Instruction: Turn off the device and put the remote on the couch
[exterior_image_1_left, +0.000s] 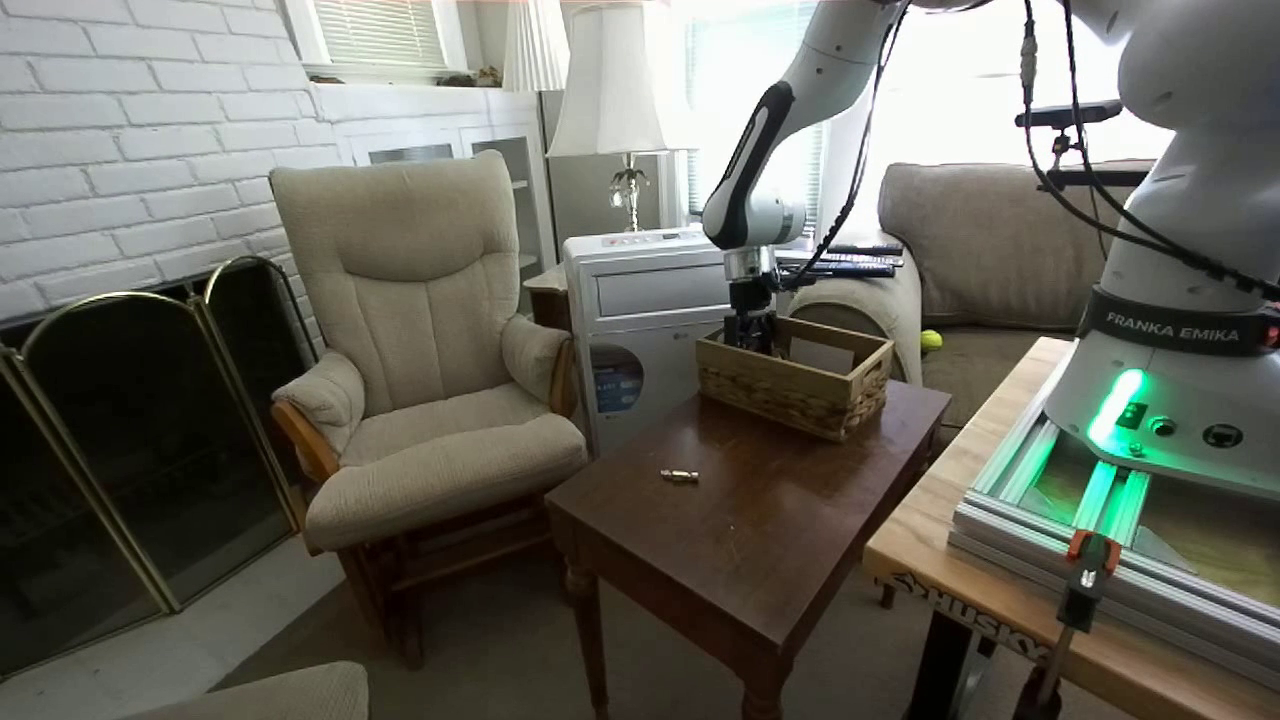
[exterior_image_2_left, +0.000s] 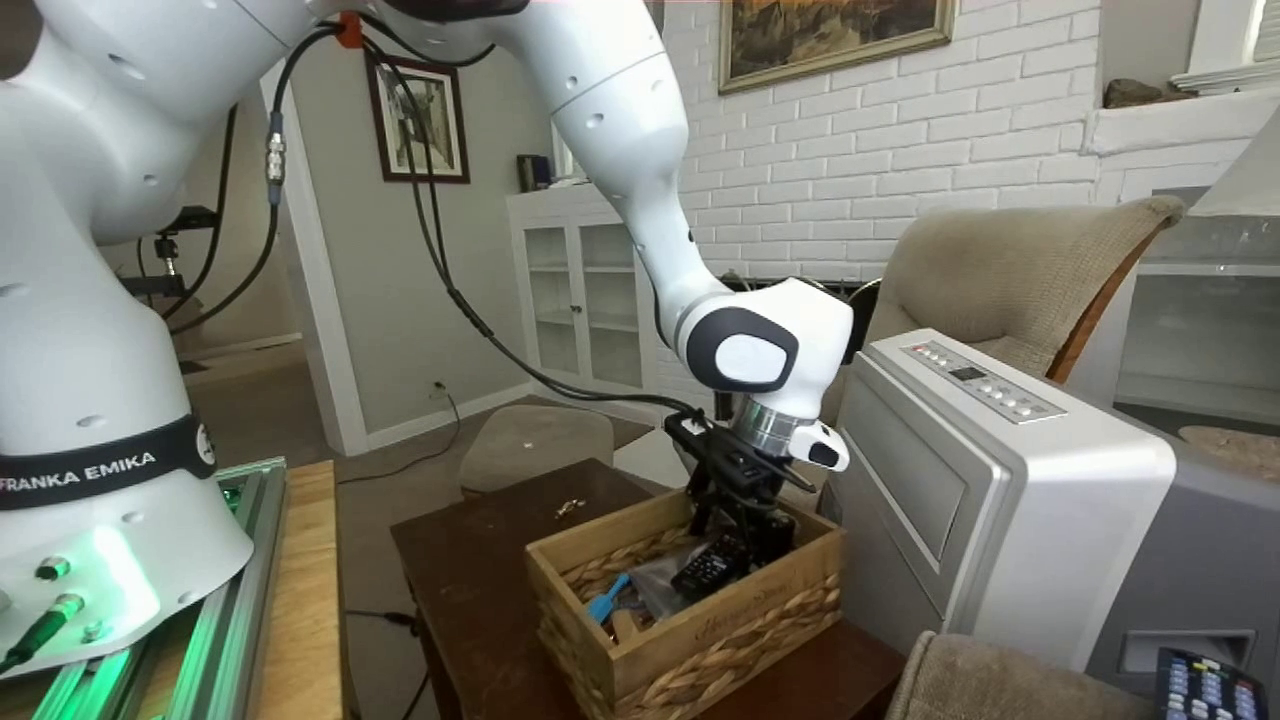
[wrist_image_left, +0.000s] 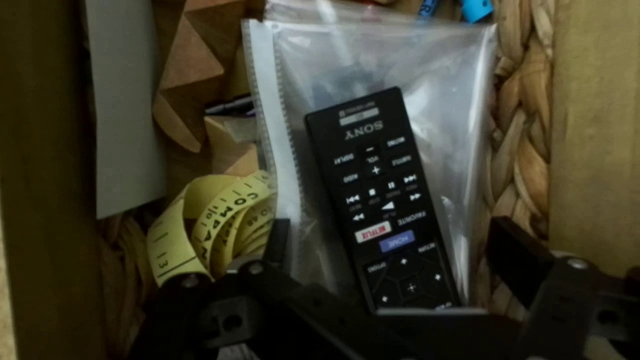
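My gripper (wrist_image_left: 390, 242) is down inside the basket (exterior_image_2_left: 720, 630), its fingers (wrist_image_left: 515, 260) standing apart.
In the wrist view the black Sony remote (wrist_image_left: 382, 200) lies between these fingers, and I see a gap on each side of it. Under the remote there is a clear plastic bag (wrist_image_left: 445, 115), and just beside this bag a yellow measuring tape (wrist_image_left: 172, 245). The basket stands on the dark wooden table (exterior_image_1_left: 700, 560), and near the table, in an exterior view, is the beige couch (exterior_image_1_left: 1000, 240).
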